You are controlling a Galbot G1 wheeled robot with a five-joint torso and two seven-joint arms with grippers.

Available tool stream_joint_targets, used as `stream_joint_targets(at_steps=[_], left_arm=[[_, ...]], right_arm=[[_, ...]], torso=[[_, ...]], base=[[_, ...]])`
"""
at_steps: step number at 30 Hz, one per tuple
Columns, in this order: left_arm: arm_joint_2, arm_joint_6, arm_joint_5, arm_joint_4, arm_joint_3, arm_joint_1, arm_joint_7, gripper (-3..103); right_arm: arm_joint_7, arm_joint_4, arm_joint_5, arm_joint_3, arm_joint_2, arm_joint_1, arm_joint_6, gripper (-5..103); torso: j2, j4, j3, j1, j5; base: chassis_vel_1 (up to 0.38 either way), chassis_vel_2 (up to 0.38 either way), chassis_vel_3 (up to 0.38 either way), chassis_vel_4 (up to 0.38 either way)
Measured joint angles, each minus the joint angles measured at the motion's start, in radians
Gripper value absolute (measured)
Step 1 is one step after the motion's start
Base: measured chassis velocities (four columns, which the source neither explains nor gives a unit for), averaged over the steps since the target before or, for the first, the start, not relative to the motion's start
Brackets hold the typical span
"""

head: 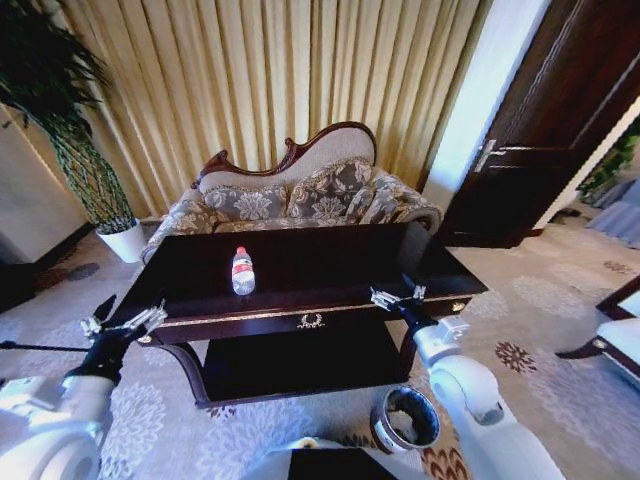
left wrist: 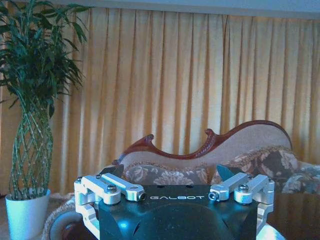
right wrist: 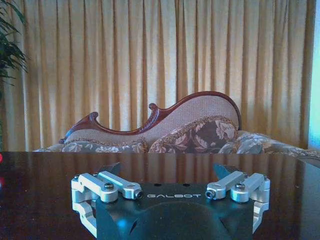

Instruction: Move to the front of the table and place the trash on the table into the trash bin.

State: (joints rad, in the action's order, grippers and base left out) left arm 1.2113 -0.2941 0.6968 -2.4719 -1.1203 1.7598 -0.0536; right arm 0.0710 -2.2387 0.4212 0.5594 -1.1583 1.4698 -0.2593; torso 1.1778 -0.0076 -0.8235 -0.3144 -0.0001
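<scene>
Bottle [head: 243,271] upright on dark table [head: 330,262]; bin [head: 406,418] below, front-right.

Head view taken from above, angled forward and down over the table [head: 300,265], both wrist views set low behind each gripper, levelled toward the sofa [right wrist: 165,125] and curtains [left wrist: 200,75], which are shared by all three views.

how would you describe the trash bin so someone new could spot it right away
Start at the big dark brown table in front of the sofa. Look down to the patterned carpet at its near right corner, beside the right arm. The trash bin there is small and round, pale-sided with a dark inside, unlike the white plant pot far left.
</scene>
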Motion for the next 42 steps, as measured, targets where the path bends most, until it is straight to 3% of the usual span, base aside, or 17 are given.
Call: stream_joint_targets(at_steps=[4, 6, 7, 8, 12, 13, 14, 16, 17, 21, 22, 24, 31, 34, 42], left_arm=[[-0.131, -0.045, 0.068, 0.087, 0.038, -0.102, -0.127, 100], [-0.149, -0.058, 0.081, 0.098, 0.051, -0.120, -0.159, 100], [-0.187, -0.084, 0.115, 0.121, 0.087, -0.164, -0.238, 100], [-0.208, -0.099, 0.132, 0.137, 0.111, -0.192, -0.275, 100], [-0.263, -0.131, 0.176, 0.176, 0.168, -0.272, -0.334, 100], [-0.299, -0.141, 0.199, 0.201, 0.203, -0.325, -0.353, 100], [-0.377, -0.193, 0.275, 0.244, 0.282, -0.442, -0.402, 100], [-0.420, -0.236, 0.337, 0.248, 0.342, -0.498, -0.450, 100], [-0.420, -0.236, 0.337, 0.248, 0.342, -0.498, -0.450, 100], [-0.485, -0.270, 0.431, 0.246, 0.462, -0.573, -0.562, 100], [-0.485, -0.270, 0.431, 0.246, 0.462, -0.573, -0.562, 100], [-0.508, -0.283, 0.485, 0.255, 0.531, -0.636, -0.638, 100], [-0.519, -0.299, 0.519, 0.308, 0.702, -0.803, -0.720, 100], [-0.490, -0.323, 0.520, 0.334, 0.797, -0.865, -0.765, 100], [-0.409, -0.343, 0.515, 0.365, 0.935, -0.909, -0.826, 100]], right_arm=[[0.000, 0.008, -0.004, 0.007, -0.010, 0.007, 0.011, 100], [0.000, 0.011, -0.007, 0.007, -0.013, 0.007, 0.014, 100], [0.001, 0.021, -0.018, 0.008, -0.023, 0.008, 0.021, 100], [0.001, 0.026, -0.024, 0.009, -0.030, 0.008, 0.024, 100], [0.001, 0.031, -0.035, 0.012, -0.046, 0.012, 0.028, 100], [0.001, 0.034, -0.042, 0.016, -0.059, 0.014, 0.029, 100], [0.001, 0.044, -0.061, 0.026, -0.090, 0.016, 0.031, 100], [0.002, 0.056, -0.073, 0.030, -0.110, 0.016, 0.037, 100], [0.002, 0.056, -0.073, 0.030, -0.110, 0.016, 0.037, 100], [0.002, 0.083, -0.098, 0.030, -0.148, 0.013, 0.053, 100], [0.002, 0.083, -0.098, 0.030, -0.148, 0.013, 0.053, 100], [0.002, 0.088, -0.103, 0.026, -0.169, 0.013, 0.055, 100], [0.001, 0.093, -0.110, 0.021, -0.199, 0.005, 0.057, 100], [0.002, 0.086, -0.080, 0.026, -0.197, -0.015, 0.056, 100], [0.005, 0.079, -0.035, 0.021, -0.157, -0.074, 0.028, 100]], torso=[[0.000, 0.0000, 0.000, 0.001, -0.0002], [0.000, -0.0001, 0.000, 0.001, -0.0001], [0.000, 0.0002, 0.000, 0.001, 0.0001], [0.000, 0.0002, 0.000, 0.000, 0.0000], [0.000, 0.0002, 0.000, 0.000, -0.0003], [0.000, 0.0000, 0.000, 0.000, -0.0002], [0.000, -0.0002, 0.000, 0.000, 0.0001], [0.000, 0.0000, 0.000, 0.000, 0.0000], [0.000, 0.0000, 0.000, 0.000, 0.0000], [0.000, 0.0002, 0.000, 0.000, 0.0000], [0.000, 0.0002, 0.000, 0.000, 0.0000], [0.000, 0.0002, 0.000, 0.000, 0.0000], [0.000, 0.0000, 0.000, 0.000, 0.0001], [0.000, 0.0000, 0.000, 0.000, 0.0002], [0.000, 0.0000, 0.000, 0.000, 0.0002]], base=[[0.000, 0.000, 0.000, 0.000], [0.000, 0.000, 0.000, 0.000], [0.000, 0.000, 0.000, 0.000], [0.000, 0.000, 0.000, 0.000], [0.000, 0.000, 0.000, 0.000], [0.000, 0.000, 0.000, 0.000], [0.000, 0.000, 0.000, 0.000], [0.000, 0.000, 0.000, 0.000], [0.000, 0.000, 0.000, 0.000], [0.000, 0.000, 0.000, 0.000], [0.000, 0.000, 0.000, 0.000], [0.000, 0.000, 0.000, 0.000], [0.000, 0.000, 0.000, 0.000], [0.000, 0.000, 0.000, 0.000], [0.000, 0.000, 0.000, 0.000]])
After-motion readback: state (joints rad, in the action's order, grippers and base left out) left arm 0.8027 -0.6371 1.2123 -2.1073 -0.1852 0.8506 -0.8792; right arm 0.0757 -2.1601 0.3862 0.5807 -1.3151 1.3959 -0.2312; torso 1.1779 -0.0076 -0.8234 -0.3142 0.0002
